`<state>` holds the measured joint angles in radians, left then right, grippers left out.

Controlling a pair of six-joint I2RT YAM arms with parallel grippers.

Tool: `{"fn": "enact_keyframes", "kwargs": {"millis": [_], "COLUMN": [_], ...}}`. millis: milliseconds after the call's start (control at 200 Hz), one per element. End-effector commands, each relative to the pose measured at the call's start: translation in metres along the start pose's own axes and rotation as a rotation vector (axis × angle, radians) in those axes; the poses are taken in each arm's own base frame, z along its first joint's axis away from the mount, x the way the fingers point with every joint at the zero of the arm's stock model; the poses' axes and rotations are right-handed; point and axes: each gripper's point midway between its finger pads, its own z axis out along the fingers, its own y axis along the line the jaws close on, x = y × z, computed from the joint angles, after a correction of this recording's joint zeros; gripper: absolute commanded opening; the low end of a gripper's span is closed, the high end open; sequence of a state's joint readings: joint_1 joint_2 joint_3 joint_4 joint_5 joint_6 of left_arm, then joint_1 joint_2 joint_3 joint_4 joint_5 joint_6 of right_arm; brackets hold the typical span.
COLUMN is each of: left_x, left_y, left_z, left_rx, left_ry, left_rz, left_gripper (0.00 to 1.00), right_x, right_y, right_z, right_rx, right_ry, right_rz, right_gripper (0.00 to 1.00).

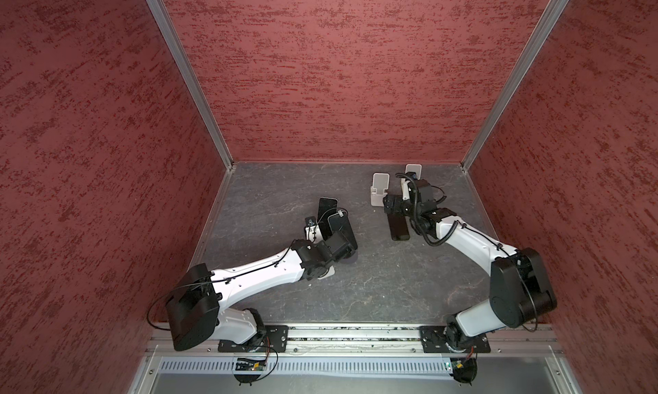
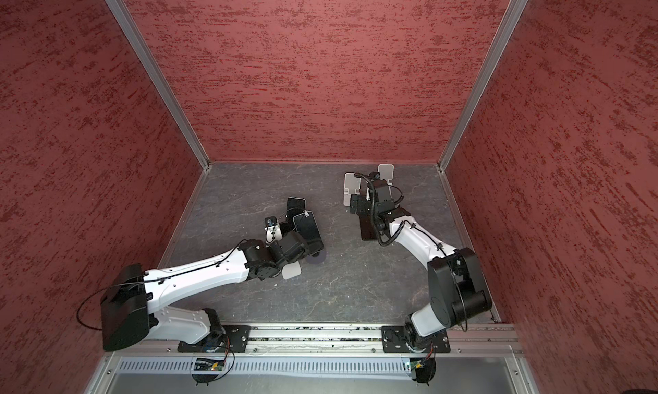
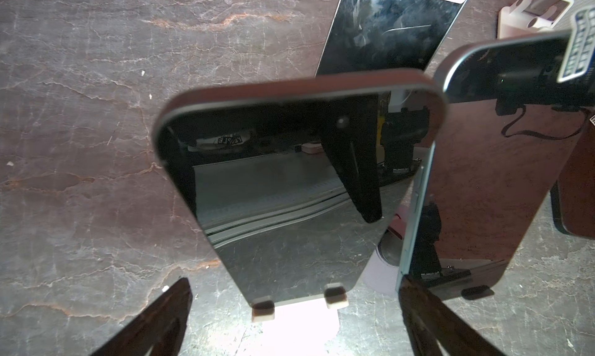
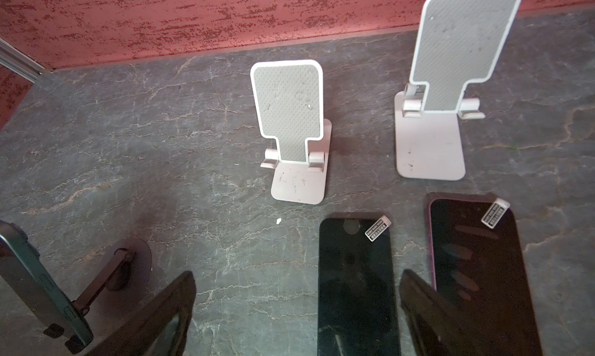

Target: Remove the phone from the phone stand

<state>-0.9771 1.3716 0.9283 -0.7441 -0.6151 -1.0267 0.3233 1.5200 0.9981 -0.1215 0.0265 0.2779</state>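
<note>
Here the phone [image 3: 283, 193] leans upright, lengthwise, on its stand [image 3: 302, 319]; left claw [image 3: 294, 282], right claw [image 4: 297, 275] open.

a dark, glossy phone [image 3: 289, 193] leans back on a white stand [image 3: 302, 315], its bottom edge caught in the two lips. just beside it a blue-edged phone [image 3: 489, 183] leans on a dark stand [image 4: 106, 274]. two empty stands [image 4: 291, 113] [image 4: 454, 58] sit near the back wall, with two tagged phones [image 4: 354, 283] [image 4: 476, 267] lying flat before them.
</note>
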Motion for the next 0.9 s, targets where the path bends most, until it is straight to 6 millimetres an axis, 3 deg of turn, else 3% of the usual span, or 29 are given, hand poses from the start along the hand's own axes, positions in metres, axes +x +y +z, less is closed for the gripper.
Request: {"fn": "enact_keyframes", "kwargs": {"millis": [0, 481, 892], "left_x": [-0.006, -0.007, -0.005], "left_y": [0.001, 0.008, 0.002], "left_z": [0.004, 0.012, 0.019], "left_rx": [-0.002, -0.021, -0.014], "left_ry": [-0.034, -0.06, -0.07], "left_rz": [0.005, 0.014, 0.041], "left_gripper": [1.0, 0.96, 0.96], "right_x": [-0.006, -0.005, -0.005], "right_y": [0.003, 0.003, 0.002], "right_z": [-0.003, -0.003, -0.002], "right_rx": [-0.019, -0.018, -0.012], "right_ry": [-0.022, -0.013, -0.009], "right_rz": [-0.002, -0.004, -0.01], "right_gripper": [0.99, 0.99, 0.99]}}
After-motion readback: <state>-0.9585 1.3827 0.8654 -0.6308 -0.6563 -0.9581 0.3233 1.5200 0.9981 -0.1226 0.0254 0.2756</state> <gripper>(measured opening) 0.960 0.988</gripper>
